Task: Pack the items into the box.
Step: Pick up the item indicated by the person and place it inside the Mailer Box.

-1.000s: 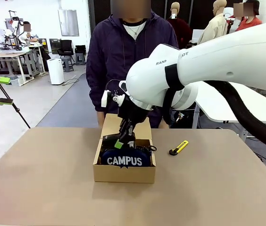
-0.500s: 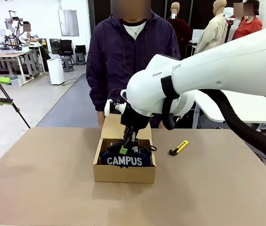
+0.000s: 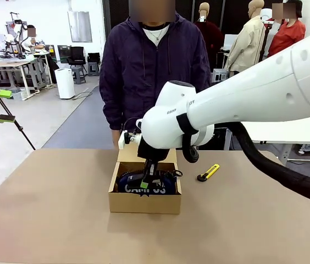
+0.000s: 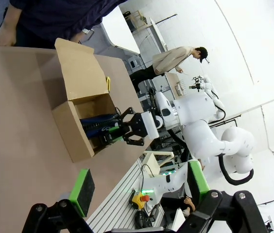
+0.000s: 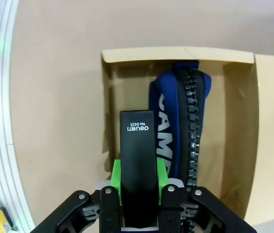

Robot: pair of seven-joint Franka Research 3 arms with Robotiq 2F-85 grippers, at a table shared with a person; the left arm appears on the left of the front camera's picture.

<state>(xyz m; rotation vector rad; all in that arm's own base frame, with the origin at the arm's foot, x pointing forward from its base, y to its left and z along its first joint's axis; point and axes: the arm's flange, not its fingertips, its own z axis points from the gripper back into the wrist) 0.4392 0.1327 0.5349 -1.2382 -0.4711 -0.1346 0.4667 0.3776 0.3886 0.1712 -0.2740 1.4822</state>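
Black desk stapler (image 5: 138, 145) clamped over the open cardboard box (image 3: 144, 203).
The right gripper (image 5: 139, 177) has its green pads pressed on the stapler's two sides and holds it low inside the box mouth. It hangs above the gap between one wall and the navy CAMPUS pouch (image 5: 166, 92), which lies zip-up in the box. The left gripper (image 4: 139, 187) hangs well off to the side, fingers wide apart and empty. The yellow-and-black utility knife (image 3: 209, 172) lies on the table (image 3: 45, 209) right of the box. Behind the raised flap lid (image 4: 81, 68) a person (image 3: 149, 66) stands at the far edge.
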